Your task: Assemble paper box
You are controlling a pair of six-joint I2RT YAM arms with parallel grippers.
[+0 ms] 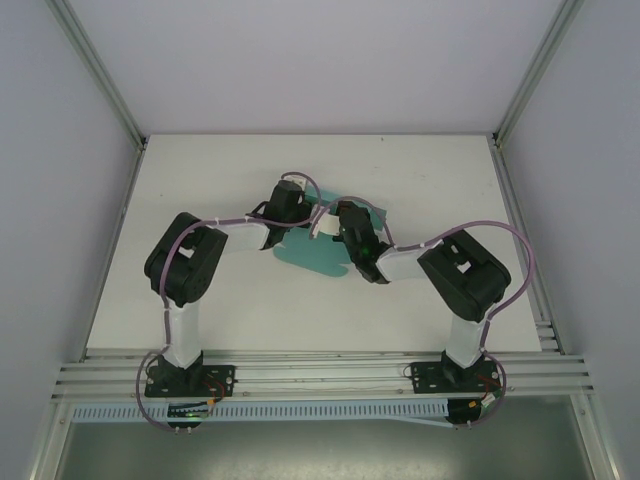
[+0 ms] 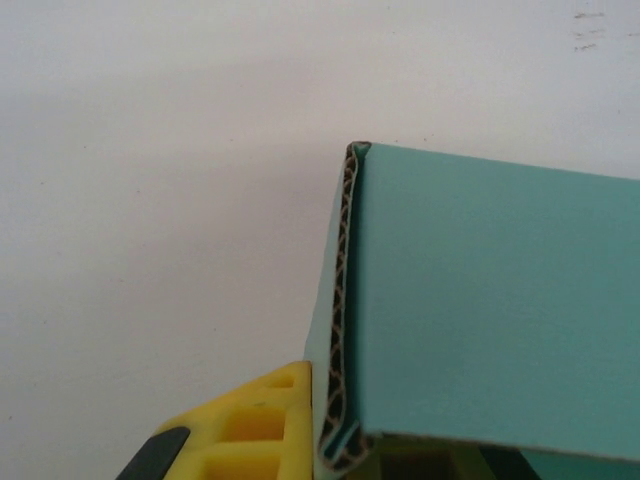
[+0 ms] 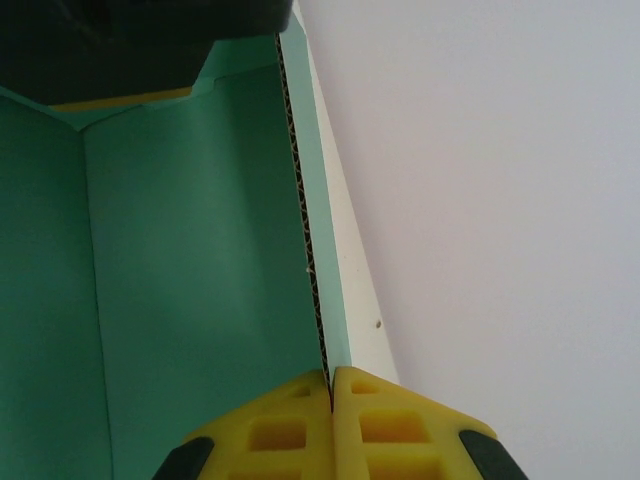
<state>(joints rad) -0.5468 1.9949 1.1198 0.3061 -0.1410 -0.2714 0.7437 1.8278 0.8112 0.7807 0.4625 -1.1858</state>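
Note:
The paper box (image 1: pixel 312 258) is a teal-green corrugated card lying partly folded at the middle of the white table, between both arms. My left gripper (image 1: pixel 292 200) is shut on a raised wall of the box. In the left wrist view one yellow finger (image 2: pixel 255 430) presses against the folded card edge (image 2: pixel 345 300), and the other finger is hidden under the teal panel (image 2: pixel 490 320). My right gripper (image 1: pixel 348 222) is shut on another upright wall. Its two yellow fingers (image 3: pixel 270 430) pinch the card's cut edge (image 3: pixel 305 230), with the box's green inside (image 3: pixel 190 260) to the left.
The white table (image 1: pixel 200 200) stretches free to the left, right and back of the box. Aluminium rails (image 1: pixel 320 375) run along the near edge by the arm bases. The dark body of the left arm (image 3: pixel 140 40) hangs over the box's far side.

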